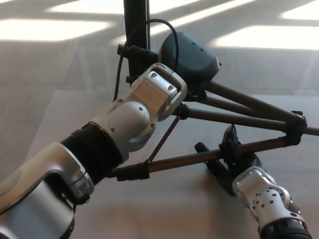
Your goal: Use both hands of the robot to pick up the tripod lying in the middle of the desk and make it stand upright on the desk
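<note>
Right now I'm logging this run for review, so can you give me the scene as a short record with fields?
tripod: tilted, head end raised, legs spread over the desk
left hand: on the tripod's head end, fingers hidden behind the wrist
right hand: fingers wrapped around the near leg
near leg tip: off the desk or touching, cannot tell
tripod upright: not yet
</note>
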